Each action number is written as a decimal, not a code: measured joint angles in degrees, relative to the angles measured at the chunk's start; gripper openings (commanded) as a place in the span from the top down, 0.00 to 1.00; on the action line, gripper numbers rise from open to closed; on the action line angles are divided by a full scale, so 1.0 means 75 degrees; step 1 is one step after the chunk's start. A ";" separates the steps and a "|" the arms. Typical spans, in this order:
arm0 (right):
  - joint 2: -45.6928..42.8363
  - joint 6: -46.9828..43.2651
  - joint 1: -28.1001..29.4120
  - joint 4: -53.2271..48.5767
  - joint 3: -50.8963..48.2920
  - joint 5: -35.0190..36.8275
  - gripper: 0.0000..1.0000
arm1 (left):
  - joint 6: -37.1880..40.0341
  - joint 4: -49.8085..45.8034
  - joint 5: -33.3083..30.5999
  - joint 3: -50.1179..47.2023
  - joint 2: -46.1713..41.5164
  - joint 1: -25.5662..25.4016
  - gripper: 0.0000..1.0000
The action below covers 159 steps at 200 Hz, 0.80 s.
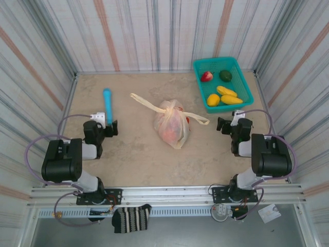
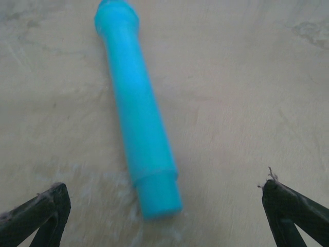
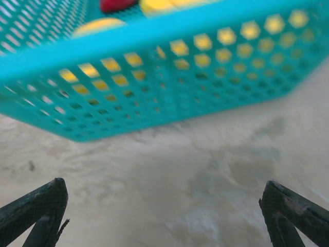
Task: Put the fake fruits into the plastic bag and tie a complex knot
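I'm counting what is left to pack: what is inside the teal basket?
The basket holds a red fruit, a dark green fruit and three yellow fruits. Anything lying beneath them is covered.

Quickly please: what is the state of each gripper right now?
Left gripper: open, holding nothing; a blue tube lies before it.
Right gripper: open, holding nothing, facing the teal basket.
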 measured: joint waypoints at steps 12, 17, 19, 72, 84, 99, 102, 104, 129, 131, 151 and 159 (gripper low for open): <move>0.0000 -0.0079 0.0076 -0.0023 0.0271 -0.0032 0.01 | 0.0087 -0.0090 -0.0108 0.0379 0.0006 -0.0224 0.01; 0.0000 -0.0099 0.0076 -0.0017 0.0350 -0.0029 0.01 | 0.0114 -0.0067 -0.0117 0.0478 0.0003 -0.0300 0.01; 0.0000 -0.0114 0.0076 -0.0017 0.0376 -0.0023 0.01 | 0.0131 -0.0067 -0.0117 0.0513 0.0003 -0.0323 0.01; 0.0000 -0.0143 0.0204 -0.0230 0.0463 0.0423 0.01 | 0.0230 -0.0420 -0.0265 0.0618 0.0006 -0.0393 0.01; 0.0000 -0.0143 0.0280 -0.0248 0.0463 0.0568 0.01 | 0.0248 -0.0443 -0.0309 0.0618 0.0006 -0.0393 0.01; 0.0000 -0.0143 0.0332 -0.0242 0.0463 0.0688 0.01 | 0.0254 -0.0449 -0.0335 0.0618 0.0006 -0.0393 0.01; 0.0000 -0.0143 0.0335 -0.0242 0.0463 0.0705 0.01 | 0.0256 -0.0449 -0.0341 0.0618 0.0006 -0.0393 0.01; 0.0000 -0.0143 0.0338 -0.0242 0.0463 0.0720 0.01 | 0.0259 -0.0449 -0.0344 0.0618 0.0006 -0.0393 0.01; 0.0000 -0.0149 0.0364 -0.0239 0.0463 0.0874 0.01 | 0.0300 -0.0440 -0.0493 0.0612 0.0006 -0.0460 0.01; 0.0000 -0.0154 0.0367 -0.0239 0.0463 0.0898 0.01 | 0.0300 -0.0440 -0.0507 0.0612 0.0006 -0.0463 0.01; 0.0000 -0.0163 0.0420 -0.0239 0.0463 0.1005 0.01 | 0.0303 -0.0440 -0.0571 0.0612 0.0006 -0.0507 0.01; 0.0000 -0.0163 0.0417 -0.0242 0.0463 0.1008 0.01 | 0.0303 -0.0440 -0.0574 0.0612 0.0006 -0.0507 0.01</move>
